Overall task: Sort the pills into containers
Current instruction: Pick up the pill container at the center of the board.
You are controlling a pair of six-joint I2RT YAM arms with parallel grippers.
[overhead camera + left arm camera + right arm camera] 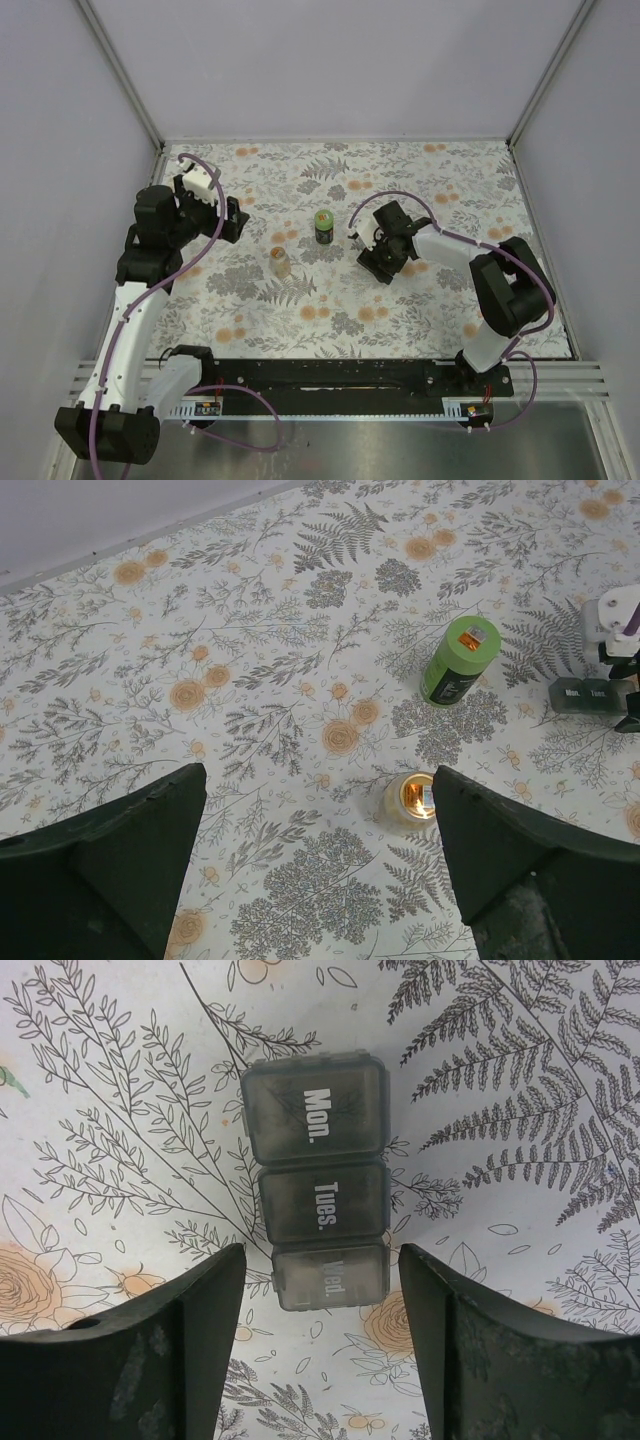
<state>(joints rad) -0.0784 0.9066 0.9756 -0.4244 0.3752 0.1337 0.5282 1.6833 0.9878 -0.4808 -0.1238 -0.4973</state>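
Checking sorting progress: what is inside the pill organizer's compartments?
The pill organizer has all three smoky lids shut: Mon., Tues., Wed. No pills show through them, though the dark plastic could hide some.

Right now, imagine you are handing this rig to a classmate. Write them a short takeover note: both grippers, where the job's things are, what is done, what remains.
Left gripper: jaws wide open, holding nothing. The small amber bottle stands on the table ahead of it.
Right gripper: jaws open, straddling the Wed. end of the pill organiser, not yet gripping.
Green bottle: upright, mid-table.
Done: nothing sorted. Organiser lids look shut and no loose pills are visible.
Left: open the containers and sort the pills.
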